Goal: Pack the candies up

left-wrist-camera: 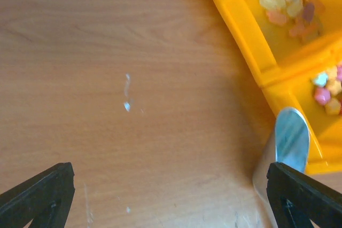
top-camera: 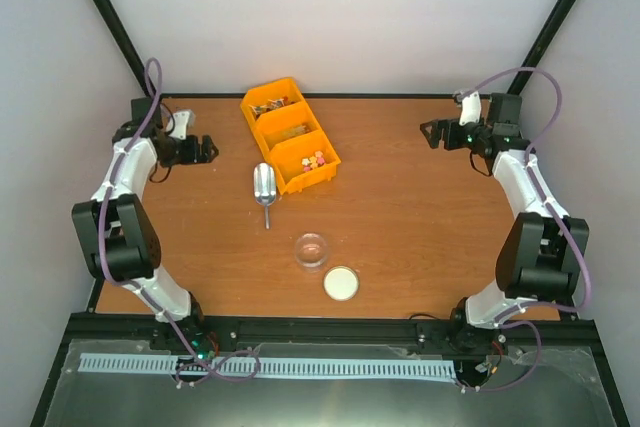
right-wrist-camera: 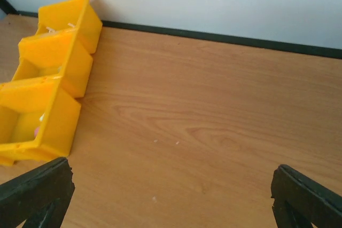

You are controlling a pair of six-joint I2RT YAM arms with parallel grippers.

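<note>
Top external view: the candies (top-camera: 314, 160) lie in the yellow bin (top-camera: 249, 117), at twelve o'clock from the clear cup (top-camera: 311, 249). The metal scoop (top-camera: 264, 187) lies at the bin's eight o'clock. The left gripper (top-camera: 210, 150) and the right gripper (top-camera: 426, 134) stand with jaws apart, holding nothing.

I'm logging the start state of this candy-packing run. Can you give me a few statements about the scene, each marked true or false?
1. The metal scoop lies on the table by the yellow bin's near end. True.
2. The left gripper holds the scoop. False: it is open, empty and apart from it.
3. The candies are already in the clear cup. False: they sit in the bin; the cup looks empty.
4. The white lid lies beside the cup, not on it. True.
5. The right gripper is shut. False: it is open, holding nothing.
</note>
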